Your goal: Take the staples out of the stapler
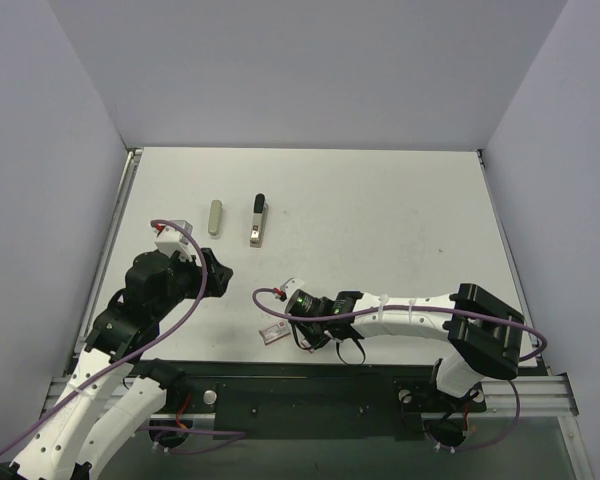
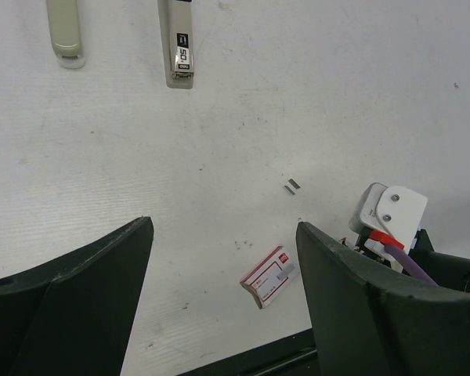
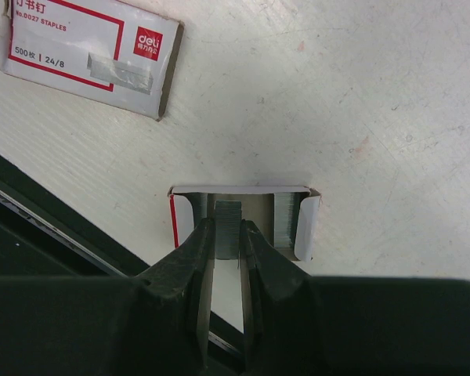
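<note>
The stapler (image 1: pixel 258 220), a slim grey-silver bar with a black tip at its far end, lies on the white table toward the back left; in the left wrist view the stapler (image 2: pixel 180 48) shows at the top edge. My left gripper (image 1: pixel 220 276) (image 2: pixel 223 227) hangs open and empty, well short of it. In the right wrist view my right gripper (image 3: pixel 226 225) is shut on a short strip of staples (image 3: pixel 227 215) over an open cardboard tray (image 3: pixel 301 227) holding more staples. My right gripper (image 1: pixel 302 338) sits low near the table's front edge.
A red-and-white staple box (image 1: pixel 272 333) (image 2: pixel 269 276) (image 3: pixel 90 51) lies by the front edge, just left of the right gripper. A beige-grey oblong piece (image 1: pixel 215 217) (image 2: pixel 65 35) lies left of the stapler. A tiny staple fragment (image 2: pixel 291 186) lies mid-table. Walls enclose the table on three sides.
</note>
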`<state>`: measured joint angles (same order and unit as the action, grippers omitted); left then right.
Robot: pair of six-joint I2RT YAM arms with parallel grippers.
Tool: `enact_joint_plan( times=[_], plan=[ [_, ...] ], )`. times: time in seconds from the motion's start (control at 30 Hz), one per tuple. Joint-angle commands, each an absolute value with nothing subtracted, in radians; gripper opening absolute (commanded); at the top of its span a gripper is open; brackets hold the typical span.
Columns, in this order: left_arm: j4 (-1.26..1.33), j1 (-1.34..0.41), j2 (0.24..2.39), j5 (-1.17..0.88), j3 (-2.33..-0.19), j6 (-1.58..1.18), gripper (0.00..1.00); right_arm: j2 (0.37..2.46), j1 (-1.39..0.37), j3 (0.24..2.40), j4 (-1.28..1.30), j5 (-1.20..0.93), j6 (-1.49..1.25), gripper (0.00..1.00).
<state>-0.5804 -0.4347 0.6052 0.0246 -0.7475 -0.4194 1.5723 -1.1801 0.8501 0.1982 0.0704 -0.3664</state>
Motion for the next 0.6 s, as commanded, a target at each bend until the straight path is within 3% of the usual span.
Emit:
enact_joint_plan(
  times=[0.0, 0.43, 0.57],
  plan=[
    [-0.568, -0.428, 0.6, 0.017, -0.75, -0.428, 0.84, 1.552, -1.19, 0.845, 0.229, 0.1, -0.371, 0.09],
    [-0.568, -0.428, 0.6, 0.017, -0.752, -0.426, 0.84, 1.574, -1.19, 0.864, 0.226, 0.094, -0.374, 0.14],
    [-0.568, -0.428, 0.6, 0.015, -0.75, -0.428, 0.84, 1.572, -1.193, 0.859, 0.224, 0.092, -0.377, 0.24]
  ],
)
